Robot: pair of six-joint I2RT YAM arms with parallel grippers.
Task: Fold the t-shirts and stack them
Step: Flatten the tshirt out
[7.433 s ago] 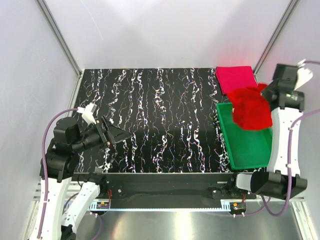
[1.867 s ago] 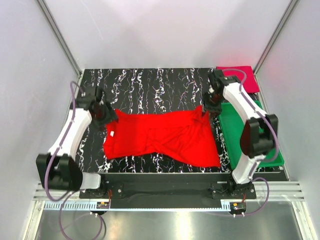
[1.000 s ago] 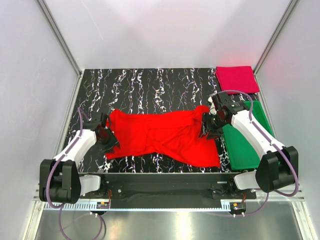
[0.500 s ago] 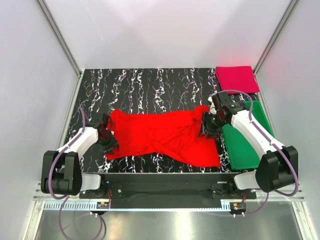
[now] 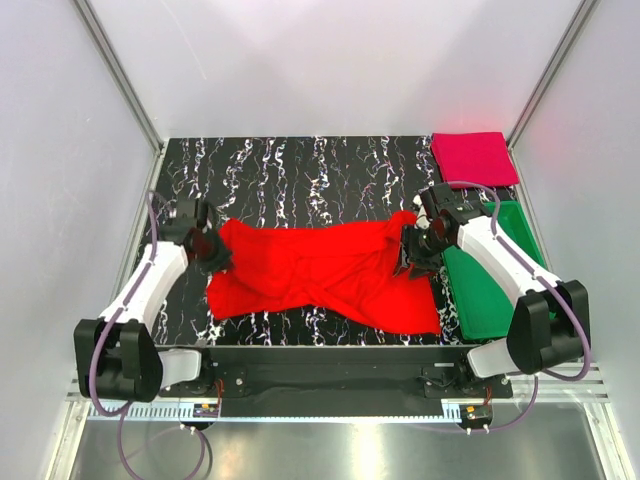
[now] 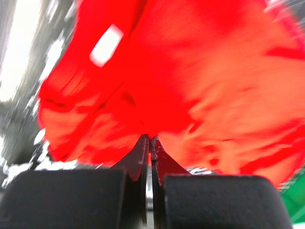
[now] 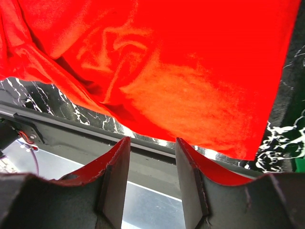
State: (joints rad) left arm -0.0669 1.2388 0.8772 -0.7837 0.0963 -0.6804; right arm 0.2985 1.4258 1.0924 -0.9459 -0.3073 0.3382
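Note:
The bright red t-shirt (image 5: 320, 275) lies spread and creased across the middle of the black marbled table. My left gripper (image 5: 216, 254) is at the shirt's left edge, shut above the cloth. In the left wrist view its jaws (image 6: 150, 138) meet empty, with the red t-shirt (image 6: 205, 71) beyond them, and a white label (image 6: 106, 39) shows. My right gripper (image 5: 409, 257) hovers over the shirt's right side. In the right wrist view that gripper (image 7: 152, 139) is open and empty, with the red t-shirt (image 7: 190, 71) beyond it. The pinkish-crimson t-shirt (image 5: 472, 158) lies folded at the back right corner.
A green plastic tray (image 5: 500, 300) sits along the table's right edge, partly under my right arm. White walls with metal posts close in the back and both sides. The table's front edge (image 7: 62, 126) runs just beyond the shirt's hem.
My left gripper has shut above the shirt's left edge, and its arm has come down closer to the table. The right arm has moved far across and down.

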